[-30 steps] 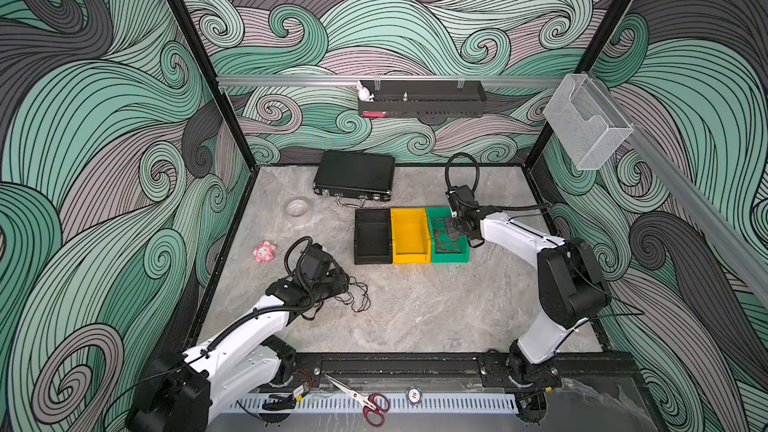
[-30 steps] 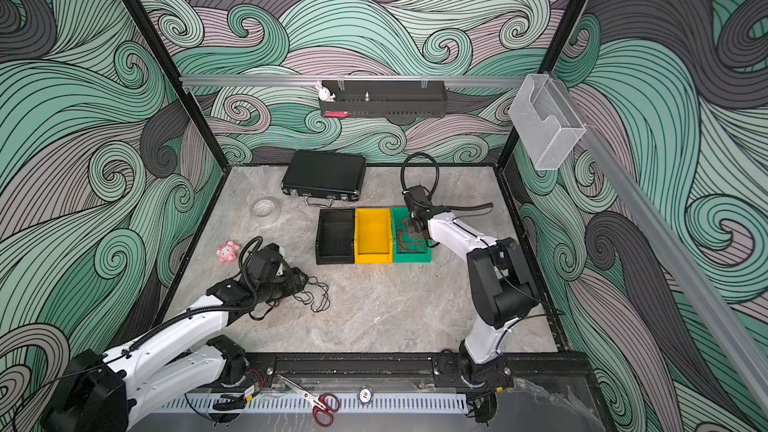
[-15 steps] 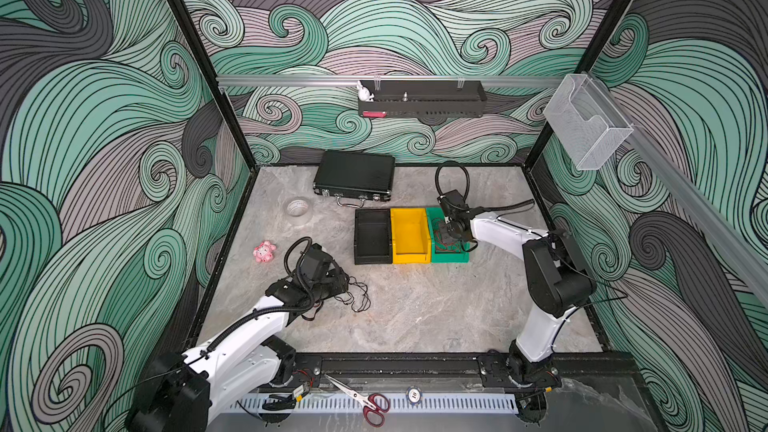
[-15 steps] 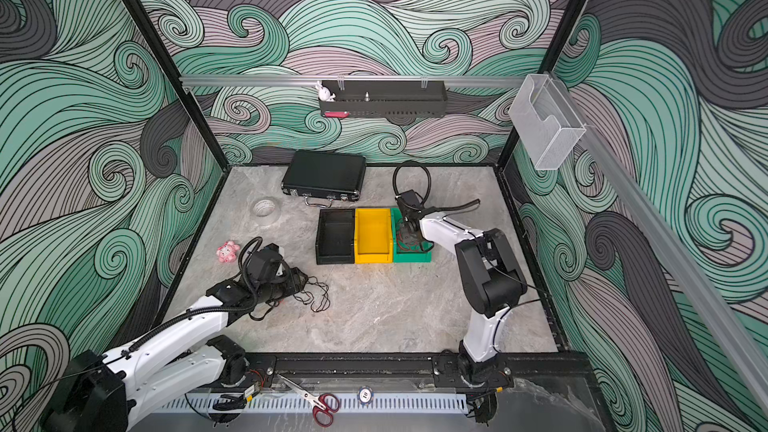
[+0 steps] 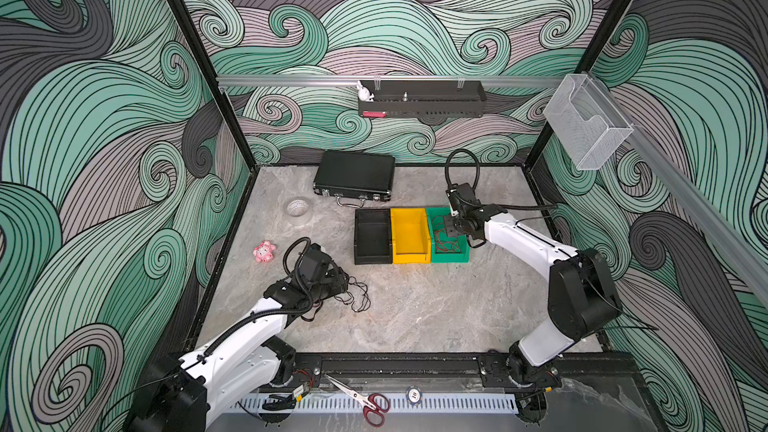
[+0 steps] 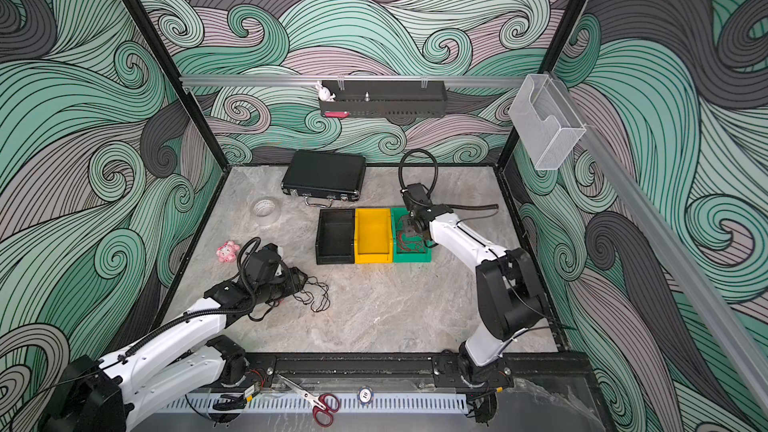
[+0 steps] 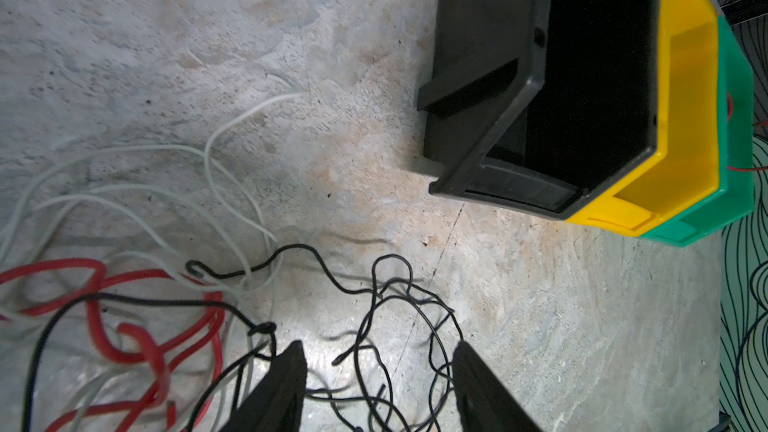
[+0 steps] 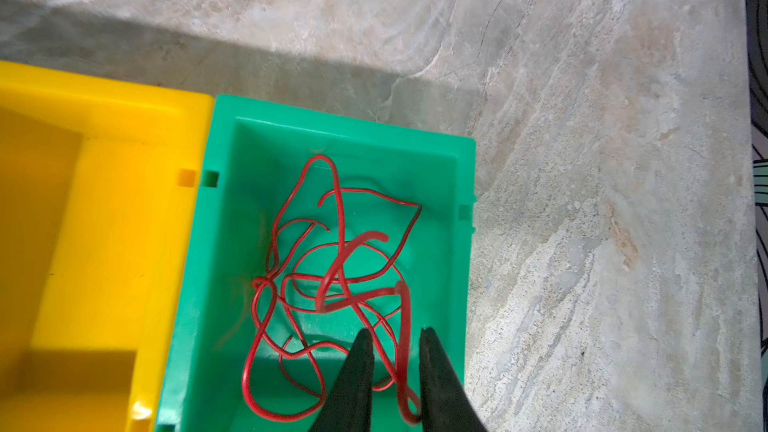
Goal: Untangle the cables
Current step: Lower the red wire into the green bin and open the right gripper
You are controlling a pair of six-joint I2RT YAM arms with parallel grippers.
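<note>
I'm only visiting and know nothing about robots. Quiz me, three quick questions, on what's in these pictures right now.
1. True or false: the yellow bin has something in it.
2. What colour are the cables in the green bin? A white, B red, C black.
3. Fill in: the left gripper has its jaws ____ at the tangle on the table.
Key: 1 false; 2 B; 3 open.
</note>
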